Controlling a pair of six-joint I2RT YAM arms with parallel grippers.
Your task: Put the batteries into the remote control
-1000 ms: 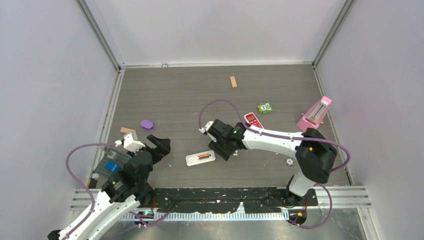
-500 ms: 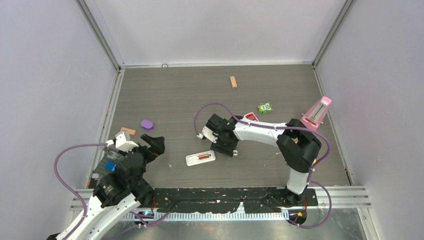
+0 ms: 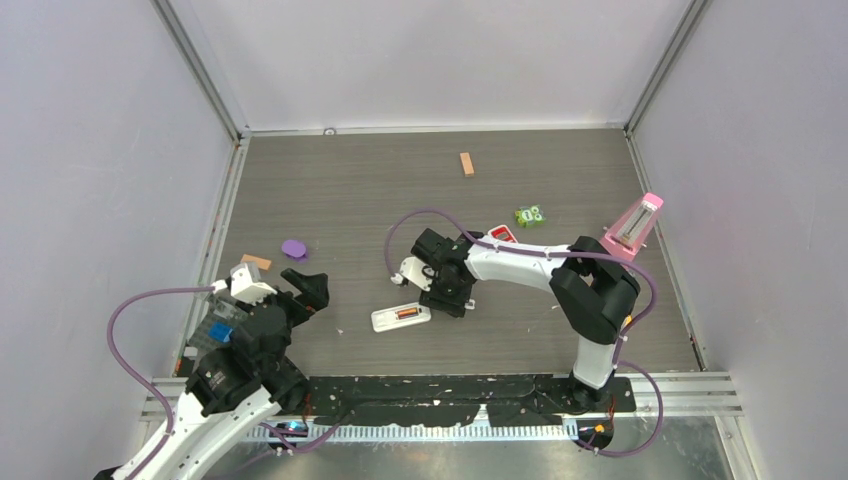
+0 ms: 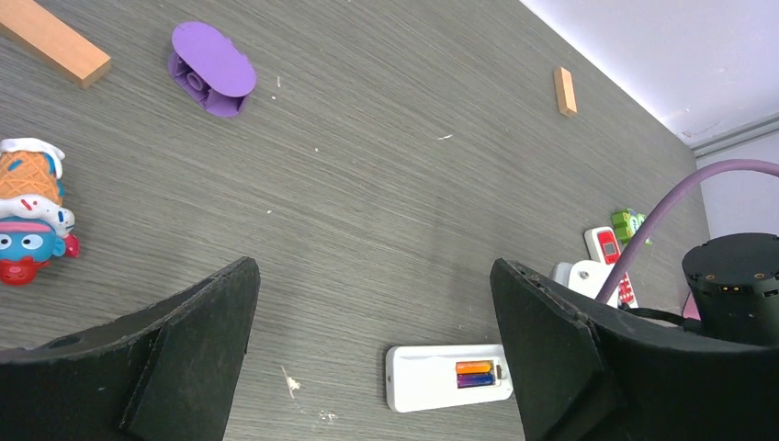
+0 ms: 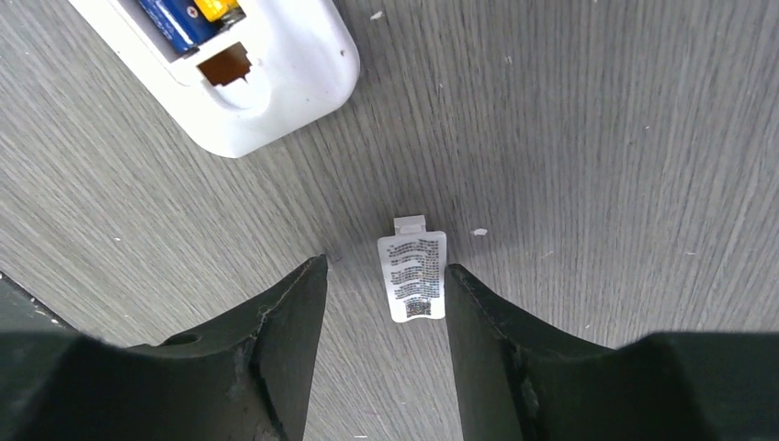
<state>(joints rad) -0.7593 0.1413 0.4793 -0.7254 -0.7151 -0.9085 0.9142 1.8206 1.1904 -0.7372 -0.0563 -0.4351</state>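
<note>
The white remote control (image 3: 401,316) lies back up on the table with its compartment uncovered. An orange and a dark blue battery (image 4: 475,373) lie side by side inside it. In the right wrist view, the remote's end (image 5: 276,73) and the batteries (image 5: 188,14) show at the upper left. My right gripper (image 5: 386,268) is open and points down just right of the remote. A small white labelled cover (image 5: 412,276) lies flat on the table between its fingers, close to the right one. My left gripper (image 4: 374,266) is wide open and holds nothing, back and left of the remote.
A red-faced remote (image 3: 503,236), a green toy (image 3: 530,215) and a pink object (image 3: 632,228) lie behind my right arm. A wooden block (image 3: 466,163) sits far back. A purple piece (image 3: 294,248), a tan block (image 3: 255,261) and an ice-cream toy (image 4: 28,211) lie at the left.
My right gripper came down and turned and its jaws narrowed around the cover. My left arm rose, opening a little wider, then held still.
</note>
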